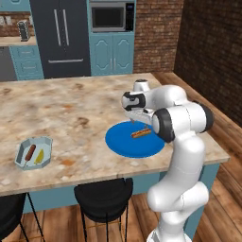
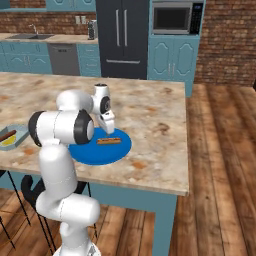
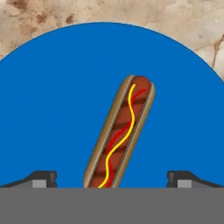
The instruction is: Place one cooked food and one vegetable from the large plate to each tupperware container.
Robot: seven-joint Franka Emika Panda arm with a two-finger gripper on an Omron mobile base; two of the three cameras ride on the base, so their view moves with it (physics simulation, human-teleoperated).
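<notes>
Octagonal container point(image 1: 46, 142) w/ sausage point(image 1: 30, 152) + corn point(image 1: 39, 156), hot dog point(image 1: 141, 133) on plate point(image 1: 118, 141)

White arm folded forward, wrist bent down, gripper point(image 3: 111, 178) pointing down, fingertips point(image 3: 43, 178) spread wide

Kitchen interior: marble-patterned island counter point(image 1: 71, 108) on a teal base, black stools point(image 1: 104, 201) beneath; dark refrigerator point(image 1: 60, 35), built-in microwave point(image 2: 175, 17), teal cabinets point(image 1: 112, 53), brick walls point(image 2: 230, 40), wooden plank floor point(image 2: 220, 175).
</notes>
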